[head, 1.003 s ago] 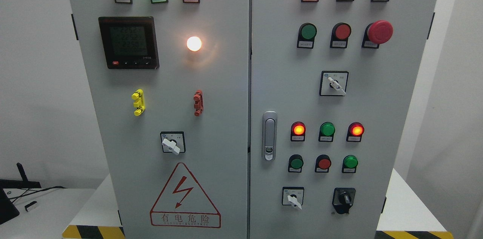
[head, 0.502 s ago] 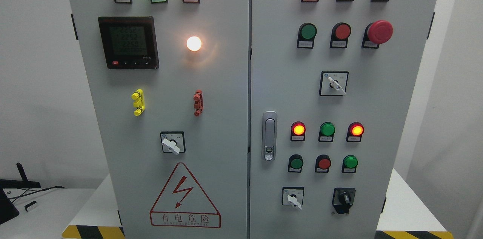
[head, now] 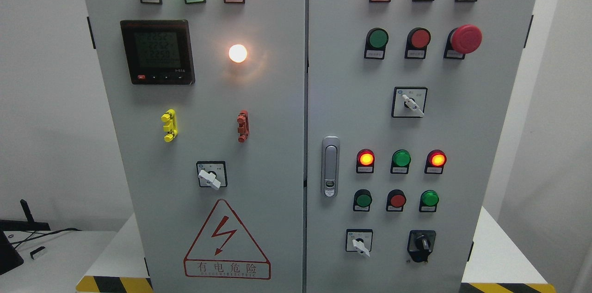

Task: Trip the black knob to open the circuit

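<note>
Nearest the camera, at the bottom edge of the head view, strips of yellow-and-black hazard tape [head: 113, 283] mark the white platform [head: 495, 247] on which the cabinet stands. Neither robot hand is in view, so whether the fingers are spread or curled cannot be told, and nothing is being held within sight. Judging from that, the task looks not yet begun: the black knob [head: 421, 242], a small moulded selector on a black square plate, sits untouched at the lower right of the right-hand door, just beside a white-handled switch [head: 359, 241] on its left. Its pointer appears to stand roughly upright, though the dark-on-dark shape is hard to read. All that is left is the whole job: reach, grip, turn. Above it rise rows of glossy domed lamps, two of them, the red lamp [head: 365, 158] and another on the same row, glowing. A brushed metal door latch [head: 330, 166] sits by the central seam. Higher up is a smooth red mushroom button [head: 465, 39]. On the left door a red-outlined warning triangle [head: 226, 240] lies low, with a dark glass-faced meter [head: 157, 51] and a bright white lamp [head: 237, 53] above. The matt grey painted steel cabinet [head: 277, 112] fills the view, with plain white walls behind.
</note>
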Robot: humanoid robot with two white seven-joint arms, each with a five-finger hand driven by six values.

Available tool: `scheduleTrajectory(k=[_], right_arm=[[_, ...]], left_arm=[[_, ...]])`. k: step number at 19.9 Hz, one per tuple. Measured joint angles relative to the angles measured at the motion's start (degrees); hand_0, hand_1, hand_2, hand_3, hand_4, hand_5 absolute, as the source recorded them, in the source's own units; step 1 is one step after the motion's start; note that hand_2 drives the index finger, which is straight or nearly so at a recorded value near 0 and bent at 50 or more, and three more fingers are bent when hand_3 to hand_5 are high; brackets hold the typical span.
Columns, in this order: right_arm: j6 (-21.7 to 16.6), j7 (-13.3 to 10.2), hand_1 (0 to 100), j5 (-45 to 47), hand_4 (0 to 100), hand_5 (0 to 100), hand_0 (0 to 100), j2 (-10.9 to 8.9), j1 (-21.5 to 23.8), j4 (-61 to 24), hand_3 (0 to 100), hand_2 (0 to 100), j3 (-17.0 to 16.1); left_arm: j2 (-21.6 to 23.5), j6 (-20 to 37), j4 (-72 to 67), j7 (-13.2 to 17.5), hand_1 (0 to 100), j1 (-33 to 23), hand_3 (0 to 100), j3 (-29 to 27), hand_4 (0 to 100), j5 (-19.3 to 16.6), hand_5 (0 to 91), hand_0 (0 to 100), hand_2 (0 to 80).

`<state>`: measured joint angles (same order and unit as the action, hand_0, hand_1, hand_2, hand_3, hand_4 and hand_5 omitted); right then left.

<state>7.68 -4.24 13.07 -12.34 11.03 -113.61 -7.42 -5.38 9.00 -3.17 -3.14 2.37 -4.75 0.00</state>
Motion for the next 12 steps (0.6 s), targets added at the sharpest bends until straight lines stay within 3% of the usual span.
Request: scheduleTrajectory(k=[4, 12], right_arm=[[1.89, -1.64, 63, -0.47, 100, 96, 28, 0.14, -4.46, 1.91, 100, 39, 2.21], [2.5, -2.23, 65, -1.63, 100, 96, 26, 0.34, -9.4, 4.43, 100, 40, 4.86]], left_arm=[[0.0, 0.0, 0.0, 0.0, 39, 0.0, 0, 0.0, 0, 0.0, 0.0, 12, 0.0], [0.0, 0.0, 0.0, 0.0, 39, 0.0, 0, 0.0, 0, 0.0, 0.0, 12, 0.0]])
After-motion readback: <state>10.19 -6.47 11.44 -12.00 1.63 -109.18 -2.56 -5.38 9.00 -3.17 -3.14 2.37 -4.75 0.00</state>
